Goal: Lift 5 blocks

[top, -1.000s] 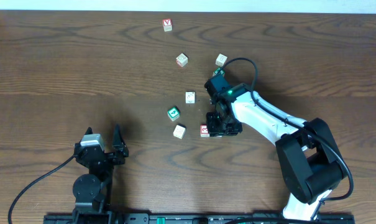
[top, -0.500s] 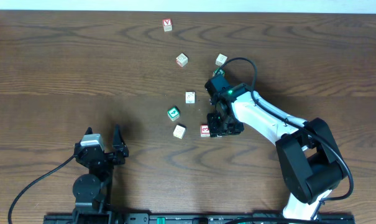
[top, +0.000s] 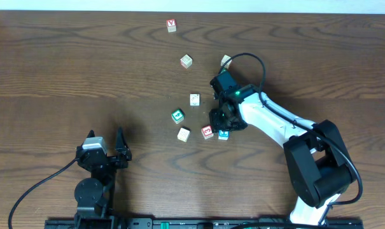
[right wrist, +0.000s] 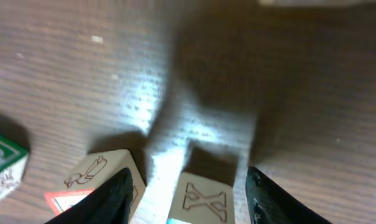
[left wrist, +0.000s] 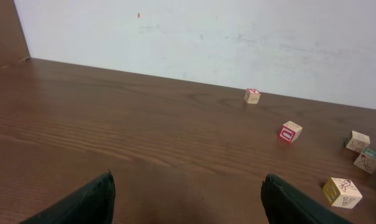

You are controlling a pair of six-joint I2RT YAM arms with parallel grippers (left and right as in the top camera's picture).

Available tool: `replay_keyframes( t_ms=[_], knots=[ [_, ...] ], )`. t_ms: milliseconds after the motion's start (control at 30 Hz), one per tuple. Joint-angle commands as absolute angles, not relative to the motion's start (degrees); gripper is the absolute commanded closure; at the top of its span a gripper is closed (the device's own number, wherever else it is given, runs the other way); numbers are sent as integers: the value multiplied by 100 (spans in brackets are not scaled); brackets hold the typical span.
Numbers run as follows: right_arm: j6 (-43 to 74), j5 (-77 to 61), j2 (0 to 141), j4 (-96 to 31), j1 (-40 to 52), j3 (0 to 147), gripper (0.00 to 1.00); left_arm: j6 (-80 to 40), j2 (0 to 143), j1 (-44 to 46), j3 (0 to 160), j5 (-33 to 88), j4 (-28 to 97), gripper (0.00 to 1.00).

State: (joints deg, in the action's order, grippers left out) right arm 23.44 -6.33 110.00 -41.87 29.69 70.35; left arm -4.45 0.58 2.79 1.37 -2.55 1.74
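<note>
Near the centre of the overhead frame, a green-topped block lies at the left of the group, with a plain cream block just below it and a pale-topped block above and to its right. Lower right of these, the red block shows a "3" on top and sits slightly askew. The blue block, with a white letter on top, lies just beside it on the right; in the right wrist view its cream side carries an outlined "X".
</note>
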Motion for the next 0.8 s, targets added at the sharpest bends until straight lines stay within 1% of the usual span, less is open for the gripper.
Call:
replay_keyframes(
  t_ms=[0, 100, 167, 267, 400, 500, 533, 633, 767],
  knots=[
    [2305, -447, 11015, -4053, 2825, 7078, 42, -412, 23, 292, 25, -390, 388, 24],
    [2300, -281, 11015, -3981, 2714, 7107, 42, -412, 23, 292, 25, -390, 388, 24],
    [2255, -257, 11015, -3986, 2596, 7153, 46, -412, 23, 292, 25, -390, 388, 24],
    [2244, -191, 11015, -4064, 2401, 7223, 59, -412, 23, 292, 25, -390, 388, 24],
    [2248, -193, 11015, -4348, 2187, 7234, 84, -412, 23, 292, 25, -390, 388, 24],
    [2272, -196, 11015, -4724, 2115, 7234, 97, -412, 23, 292, 25, -390, 388, 25],
    [2272, -196, 11015, -4864, 2108, 7234, 99, -412, 23, 292, 25, -390, 388, 24],
    [2335, -204, 11015, -5352, 2185, 7231, 99, -412, 23, 292, 25, -390, 388, 24],
    [2349, -384, 11015, -5642, 2405, 7229, 99, -412, 23, 292, 25, -390, 388, 24]
  ],
)
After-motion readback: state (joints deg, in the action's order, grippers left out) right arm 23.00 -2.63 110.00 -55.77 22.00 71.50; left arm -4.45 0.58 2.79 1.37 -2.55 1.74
